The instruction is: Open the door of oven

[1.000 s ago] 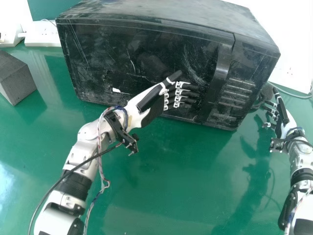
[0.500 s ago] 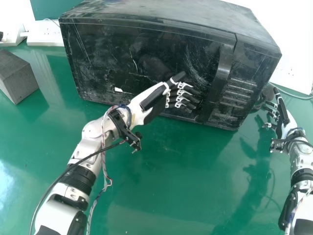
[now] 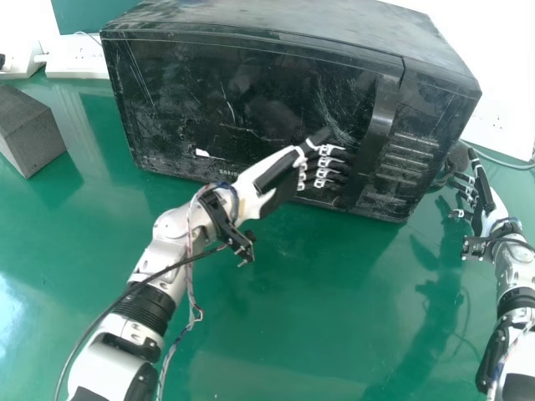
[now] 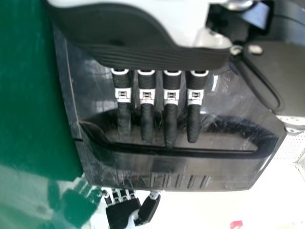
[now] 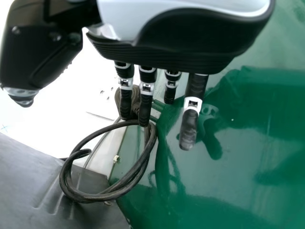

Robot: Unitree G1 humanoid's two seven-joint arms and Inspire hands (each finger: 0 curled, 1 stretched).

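L hand (image 3: 276,174), R hand (image 3: 482,203), both nr 1 oven (image 3: 242,92)

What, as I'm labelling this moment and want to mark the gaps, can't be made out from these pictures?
- Whether the left hand touches the handle: left wrist view, its own fingers hide any contact.
- Inside of the oven: head view, behind its dark door.
- Rest of the grey block: head view, cut off by the left edge.
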